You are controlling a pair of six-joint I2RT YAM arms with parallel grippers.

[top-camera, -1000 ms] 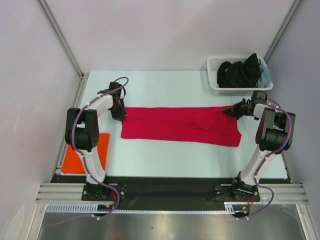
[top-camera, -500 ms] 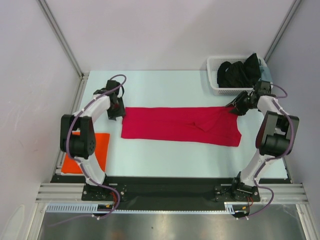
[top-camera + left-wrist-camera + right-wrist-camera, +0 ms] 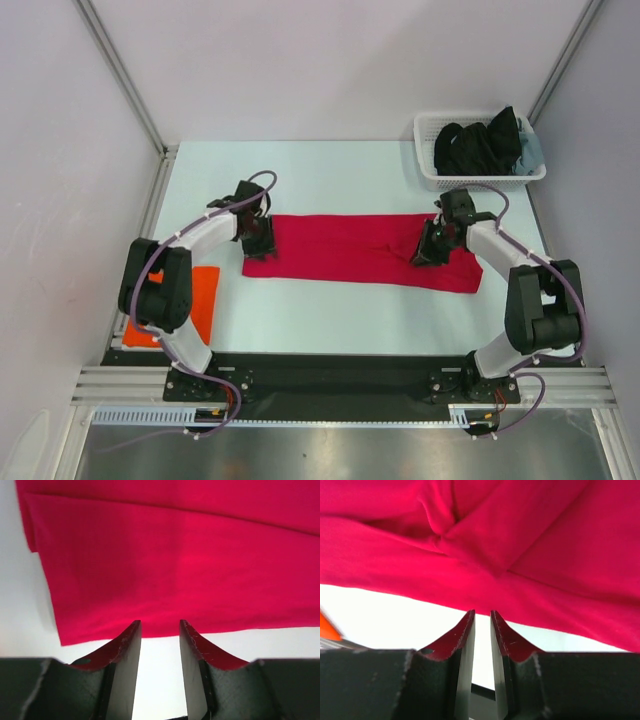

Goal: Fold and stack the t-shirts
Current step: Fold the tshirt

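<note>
Crimson red soft cloth t-shirt (image 3: 360,250), a long flat band, lay just ahead of both tips. Left gripper (image 3: 160,624) slightly parted, empty; right gripper (image 3: 482,612) barely parted, empty. Both likely poised for an end-to-end fold. Folded bright orange t-shirt (image 3: 206,295) parked well behind the left gripper, probably as stack base.

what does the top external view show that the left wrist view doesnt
Only top external: the white basket, the orange t-shirt, the right gripper and the red t-shirt at full length. Only left wrist: the left gripper close up, slightly open and empty, tips at a shirt edge. Both: red cloth on the pale table.
</note>
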